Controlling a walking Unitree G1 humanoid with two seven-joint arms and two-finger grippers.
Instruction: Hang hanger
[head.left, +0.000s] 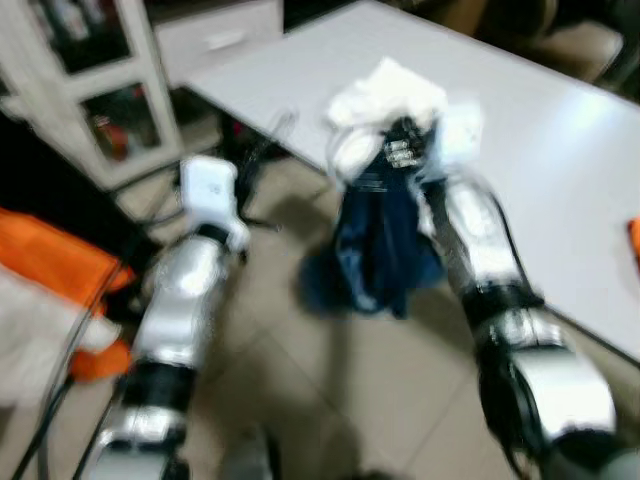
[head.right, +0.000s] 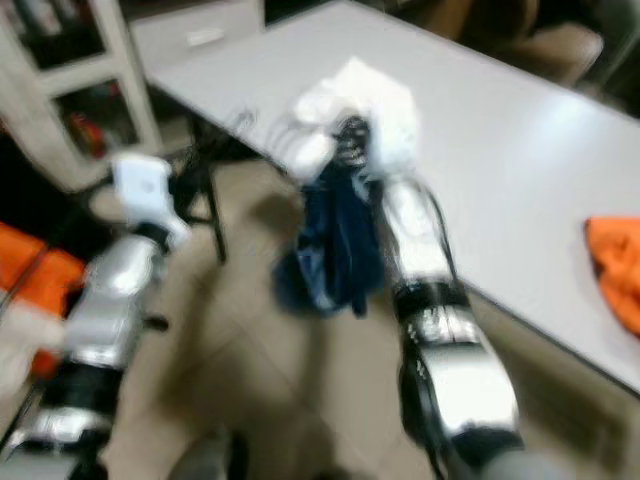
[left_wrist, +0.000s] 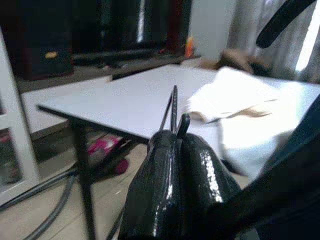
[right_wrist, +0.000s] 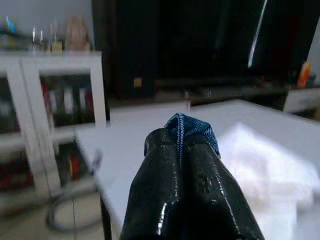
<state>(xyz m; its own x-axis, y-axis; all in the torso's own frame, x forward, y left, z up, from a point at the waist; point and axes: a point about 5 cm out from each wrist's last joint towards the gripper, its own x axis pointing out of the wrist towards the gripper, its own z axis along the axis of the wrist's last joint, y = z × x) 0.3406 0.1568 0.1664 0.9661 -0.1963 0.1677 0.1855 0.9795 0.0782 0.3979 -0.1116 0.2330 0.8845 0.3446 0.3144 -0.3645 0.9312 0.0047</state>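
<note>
The right pincer (right_wrist: 181, 150) pinches limp dark-blue denim cloth (head.left: 378, 245), hanging at the white table's (head.left: 560, 150) seven-o'clock edge; soft, light, likely slippery. The left pincer (left_wrist: 175, 145) is clamped on a black hanger.

Head stereo views downward, wrist views level, sharing table (head.left: 560, 170)

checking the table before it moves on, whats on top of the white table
A crumpled white cloth lies near the edge of the white table, and an orange cloth toward its right end. What the white cloth covers cannot be seen.
</note>
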